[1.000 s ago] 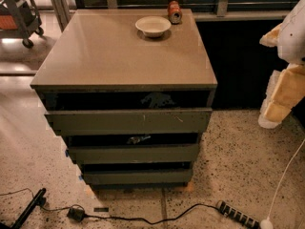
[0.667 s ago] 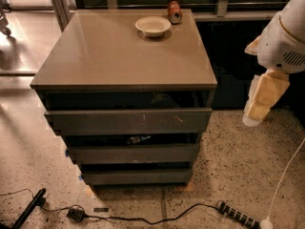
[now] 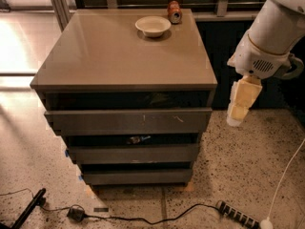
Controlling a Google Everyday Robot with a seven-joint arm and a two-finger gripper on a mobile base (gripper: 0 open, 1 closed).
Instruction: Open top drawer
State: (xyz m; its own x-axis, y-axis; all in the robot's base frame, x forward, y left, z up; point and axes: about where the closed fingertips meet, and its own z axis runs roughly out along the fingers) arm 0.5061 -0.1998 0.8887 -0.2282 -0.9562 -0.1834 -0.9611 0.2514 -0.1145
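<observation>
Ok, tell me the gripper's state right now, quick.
Gripper: cannot be told whether open or closed; it hangs pointing down to the right of the top drawer, apart from it and holding nothing.

Lab or office floor: speckled terrazzo (image 3: 248, 166), loose cables (image 3: 143, 219), power strip (image 3: 236, 214); gripper (image 3: 240, 106) right of drawer cabinet (image 3: 124, 56).

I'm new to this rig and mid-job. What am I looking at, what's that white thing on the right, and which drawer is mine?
A single camera looks down at the front of a grey-brown cabinet. The bulky white shape on the right is the robot's only arm. The pale yellow piece hanging from it is the gripper, beside the cabinet's right edge, touching nothing, with nothing visibly in it. Yours is the top drawer, the wide dark front just under the tabletop. On top stand a white bowl and a small orange-brown can. A power strip lies on the floor.
</observation>
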